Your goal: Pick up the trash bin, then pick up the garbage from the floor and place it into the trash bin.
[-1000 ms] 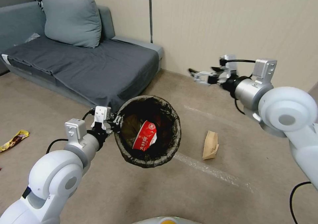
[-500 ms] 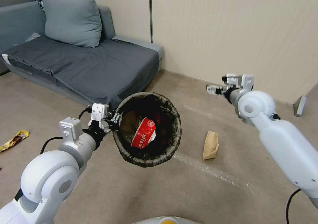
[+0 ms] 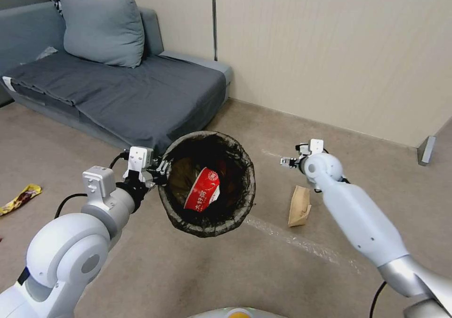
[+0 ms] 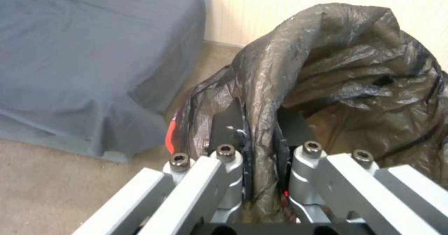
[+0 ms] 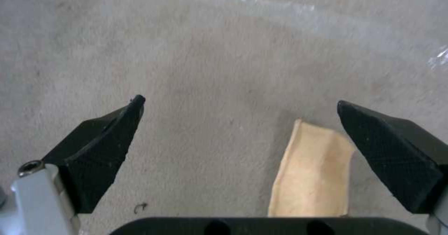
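Beige carpet point(image 3: 197, 271) beside a grey sofa point(image 3: 122, 92) is seen beneath both arms. The trash bin point(image 3: 207, 189) is held off the floor by the left hand point(image 3: 157, 171), clamped on its bag-lined rim, a red-and-white packet point(image 3: 202, 189) inside. The tan paper bag point(image 5: 310, 175) lies just under the wide-open, empty right hand point(image 5: 240, 105), nearer one fingertip.
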Controlling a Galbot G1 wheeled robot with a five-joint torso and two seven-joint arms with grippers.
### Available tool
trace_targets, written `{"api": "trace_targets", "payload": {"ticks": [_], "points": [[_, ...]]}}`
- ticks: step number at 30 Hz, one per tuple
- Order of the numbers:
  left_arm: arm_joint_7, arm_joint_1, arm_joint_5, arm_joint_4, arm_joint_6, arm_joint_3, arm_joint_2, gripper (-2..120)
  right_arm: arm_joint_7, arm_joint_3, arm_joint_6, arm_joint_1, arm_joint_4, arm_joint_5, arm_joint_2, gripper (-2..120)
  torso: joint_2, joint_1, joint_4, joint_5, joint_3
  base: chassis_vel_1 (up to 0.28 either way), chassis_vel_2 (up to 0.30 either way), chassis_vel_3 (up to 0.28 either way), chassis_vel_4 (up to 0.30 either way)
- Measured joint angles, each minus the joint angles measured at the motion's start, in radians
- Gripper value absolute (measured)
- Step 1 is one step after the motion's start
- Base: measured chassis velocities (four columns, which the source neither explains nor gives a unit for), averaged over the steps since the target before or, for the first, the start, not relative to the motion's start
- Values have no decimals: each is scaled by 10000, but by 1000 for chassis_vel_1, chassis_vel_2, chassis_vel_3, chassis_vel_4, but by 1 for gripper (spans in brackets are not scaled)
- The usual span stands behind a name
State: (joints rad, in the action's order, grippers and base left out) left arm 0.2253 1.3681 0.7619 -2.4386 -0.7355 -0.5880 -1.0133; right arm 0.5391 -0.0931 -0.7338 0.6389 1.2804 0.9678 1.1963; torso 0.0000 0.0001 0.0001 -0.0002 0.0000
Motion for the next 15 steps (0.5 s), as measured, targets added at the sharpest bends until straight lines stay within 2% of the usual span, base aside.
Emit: {"api": "trace_targets", "payload": {"ticks": [8,15], "points": [[-26,-44,-14,77,0,17,4,6,-292,-153,41,163,-926,-570,518,100,0,-1,0,3,0,0,0,0,0],[-52,9,-17,101,0,-2,5,6,-625,-372,193,259,-1541,-1177,378,100,0,0,-1,2,0,0,0,0,0]]}}
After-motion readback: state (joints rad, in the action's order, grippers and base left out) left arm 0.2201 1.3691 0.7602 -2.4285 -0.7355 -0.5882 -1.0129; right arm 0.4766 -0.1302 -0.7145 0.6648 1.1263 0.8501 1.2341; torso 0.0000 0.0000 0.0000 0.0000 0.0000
